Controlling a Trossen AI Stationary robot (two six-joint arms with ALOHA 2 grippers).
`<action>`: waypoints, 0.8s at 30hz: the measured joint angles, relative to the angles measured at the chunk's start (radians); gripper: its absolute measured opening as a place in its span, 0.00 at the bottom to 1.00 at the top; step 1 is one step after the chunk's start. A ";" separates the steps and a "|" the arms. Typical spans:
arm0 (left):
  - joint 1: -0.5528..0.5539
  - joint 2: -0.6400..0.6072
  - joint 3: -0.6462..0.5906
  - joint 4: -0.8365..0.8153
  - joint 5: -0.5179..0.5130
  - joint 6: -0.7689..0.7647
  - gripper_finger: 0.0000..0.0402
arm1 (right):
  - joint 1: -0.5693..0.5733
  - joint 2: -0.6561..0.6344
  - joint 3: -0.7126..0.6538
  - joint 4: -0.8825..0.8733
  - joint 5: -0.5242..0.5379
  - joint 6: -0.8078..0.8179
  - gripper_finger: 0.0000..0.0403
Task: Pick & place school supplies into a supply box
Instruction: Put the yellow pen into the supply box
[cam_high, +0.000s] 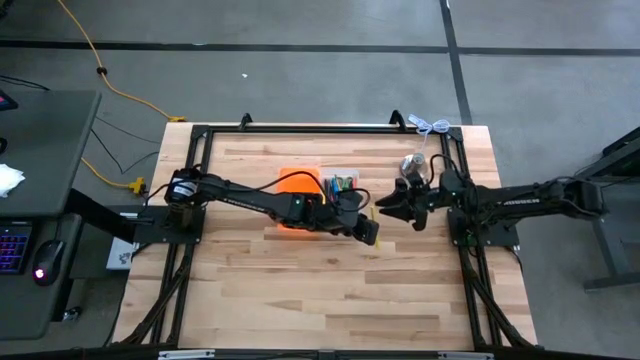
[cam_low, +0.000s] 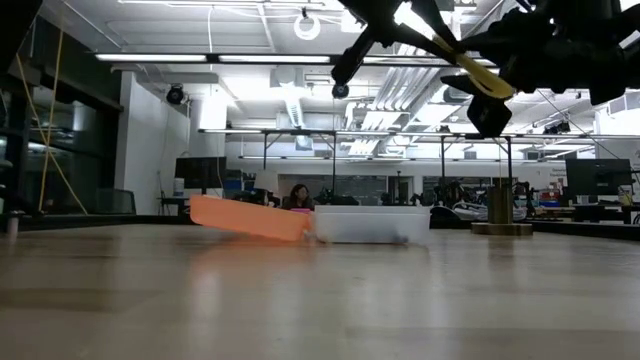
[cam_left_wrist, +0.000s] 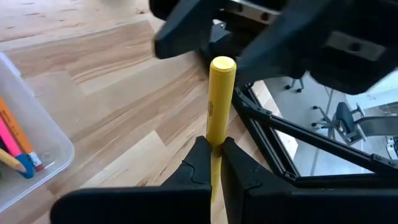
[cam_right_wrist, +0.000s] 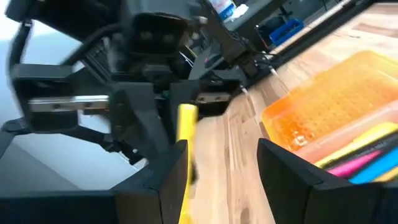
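Observation:
My left gripper (cam_high: 369, 231) hangs above the table's middle, shut on a yellow marker (cam_left_wrist: 219, 99). The marker shows high over the table in the low view (cam_low: 470, 65). My right gripper (cam_right_wrist: 221, 146) faces it from the table's right, open, its fingers on either side of the marker's free end (cam_right_wrist: 186, 121). The supply box lies open just left of both grippers, with an orange half (cam_high: 296, 183) and a clear tray (cam_high: 340, 183). The tray holds several pens and pencils (cam_left_wrist: 18, 146). My left gripper pinches the yellow marker a little behind its middle (cam_left_wrist: 215, 138) between its two fingertips. The capped end sticks out forward past the fingers, toward my right gripper. The marker is lifted clear of the table and tilted. My right gripper's one finger (cam_right_wrist: 168, 180) stands right beside the marker; whether it touches, I cannot tell.
A silver bell-shaped object (cam_high: 412, 164) stands at the far right, close to my right arm. A black frame (cam_high: 300, 128) runs round the table's edges. Bare wood (cam_high: 320, 290) lies toward the near edge.

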 joint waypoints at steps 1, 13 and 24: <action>0.003 0.000 0.000 0.000 0.001 0.000 0.10 | 0.003 0.000 0.000 0.006 0.002 0.000 0.42; 0.028 0.000 0.000 0.041 0.023 -0.003 0.10 | 0.015 0.000 0.000 0.006 0.008 -0.011 0.42; 0.035 0.000 0.000 0.070 0.020 -0.008 0.10 | 0.013 0.000 0.000 0.016 0.009 -0.028 0.42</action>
